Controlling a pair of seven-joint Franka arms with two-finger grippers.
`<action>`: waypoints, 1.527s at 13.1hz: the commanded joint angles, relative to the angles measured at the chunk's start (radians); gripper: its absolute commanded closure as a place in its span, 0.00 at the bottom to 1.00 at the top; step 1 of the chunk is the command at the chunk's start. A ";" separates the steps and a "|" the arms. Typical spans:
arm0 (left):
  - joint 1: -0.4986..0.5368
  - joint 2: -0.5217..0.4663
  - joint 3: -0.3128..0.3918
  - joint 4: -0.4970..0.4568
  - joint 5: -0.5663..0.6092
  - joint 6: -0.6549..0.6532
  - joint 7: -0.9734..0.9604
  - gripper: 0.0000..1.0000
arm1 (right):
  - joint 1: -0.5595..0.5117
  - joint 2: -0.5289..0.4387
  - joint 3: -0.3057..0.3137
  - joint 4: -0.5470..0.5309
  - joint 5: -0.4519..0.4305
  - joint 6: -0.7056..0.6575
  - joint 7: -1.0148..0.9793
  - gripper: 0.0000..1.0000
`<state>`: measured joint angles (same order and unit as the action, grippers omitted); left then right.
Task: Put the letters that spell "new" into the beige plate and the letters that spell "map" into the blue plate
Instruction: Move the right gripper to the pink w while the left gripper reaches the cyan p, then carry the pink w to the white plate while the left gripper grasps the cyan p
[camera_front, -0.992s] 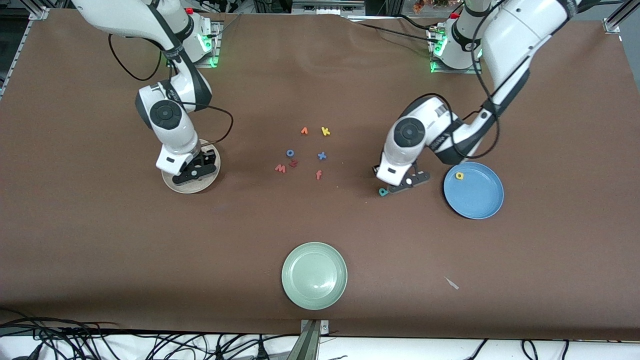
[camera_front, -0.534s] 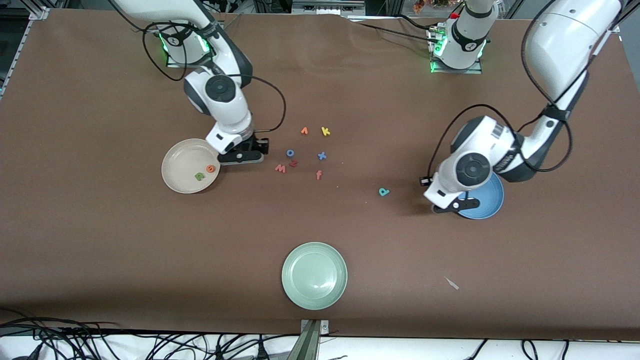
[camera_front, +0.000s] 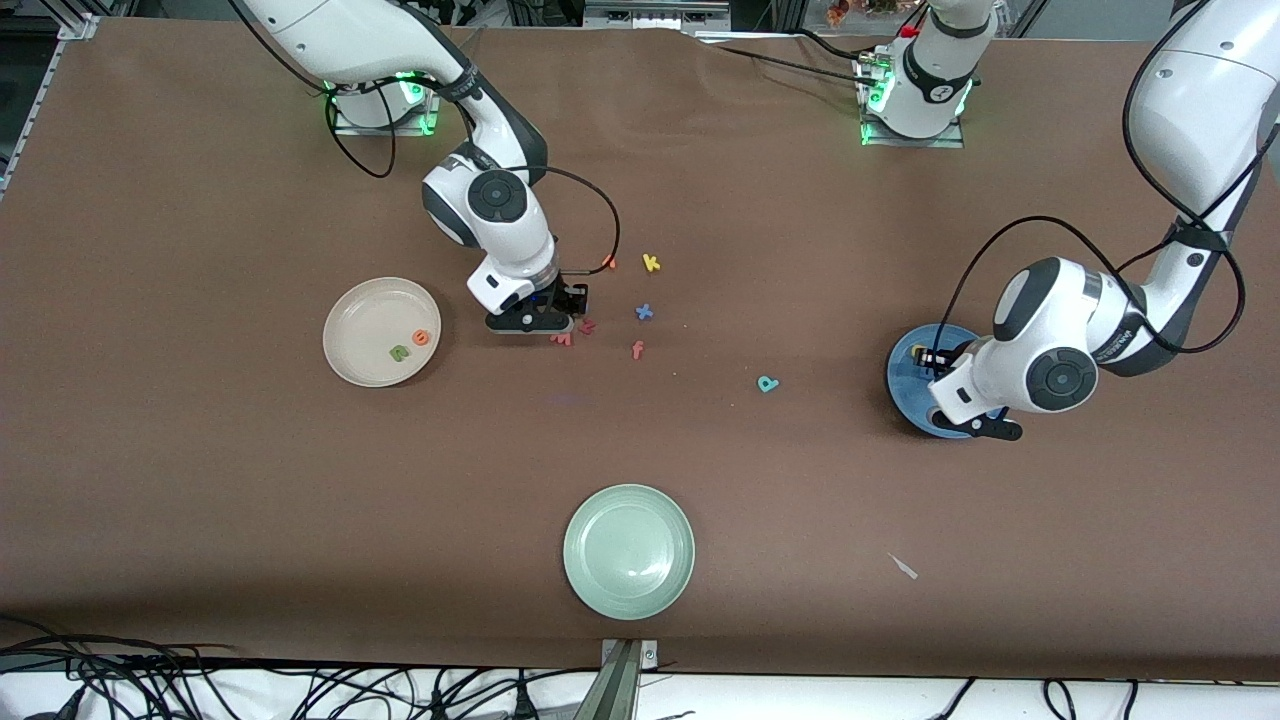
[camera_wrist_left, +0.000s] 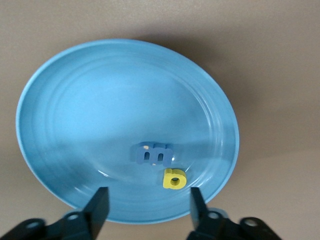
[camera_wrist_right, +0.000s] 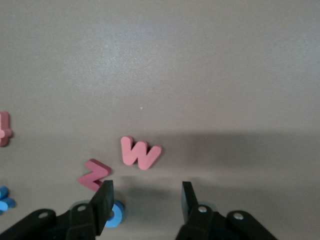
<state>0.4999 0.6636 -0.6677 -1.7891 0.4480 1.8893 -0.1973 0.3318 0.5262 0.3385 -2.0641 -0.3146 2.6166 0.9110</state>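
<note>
The beige plate (camera_front: 360, 335) holds the green n (camera_front: 400, 352) and the orange e (camera_front: 421, 337). My right gripper (camera_front: 530, 322) (camera_wrist_right: 146, 197) is open and empty, low over the letter cluster. The pinkish-red w (camera_wrist_right: 139, 152) (camera_front: 562, 339) lies on the table just ahead of its fingertips. My left gripper (camera_front: 985, 429) (camera_wrist_left: 148, 204) is open and empty over the blue plate (camera_front: 905, 380) (camera_wrist_left: 100, 100). The purple-blue m (camera_wrist_left: 153, 153) and the yellow a (camera_wrist_left: 174, 178) lie in that plate. The teal p (camera_front: 767, 383) lies on the table between the cluster and the blue plate.
Around the w lie a dark red z (camera_wrist_right: 94, 174), a blue o (camera_wrist_right: 116, 214), a blue x (camera_front: 644, 312) and a pinkish-red f (camera_front: 637, 349). An orange v (camera_front: 608, 262) and a yellow k (camera_front: 651, 263) lie toward the bases. A pale green plate (camera_front: 628, 551) sits nearest the front camera.
The left gripper swung from beside the p to over the blue plate and opened; the m now lies in the plate. The right gripper moved from the beige plate to the letter cluster.
</note>
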 joint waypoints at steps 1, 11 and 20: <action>-0.021 -0.015 -0.016 0.025 -0.023 -0.010 -0.002 0.00 | 0.013 0.023 -0.006 0.036 0.005 0.003 0.020 0.37; -0.224 0.023 -0.035 0.073 -0.114 0.287 -0.719 0.00 | 0.023 0.083 -0.041 0.058 -0.070 0.077 0.020 0.38; -0.498 0.097 0.142 0.059 -0.032 0.470 -1.036 0.03 | 0.023 0.081 -0.042 0.056 -0.083 0.077 0.011 0.78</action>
<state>0.0182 0.7533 -0.5436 -1.7319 0.3865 2.3494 -1.1946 0.3448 0.5899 0.3006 -2.0237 -0.3763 2.6861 0.9165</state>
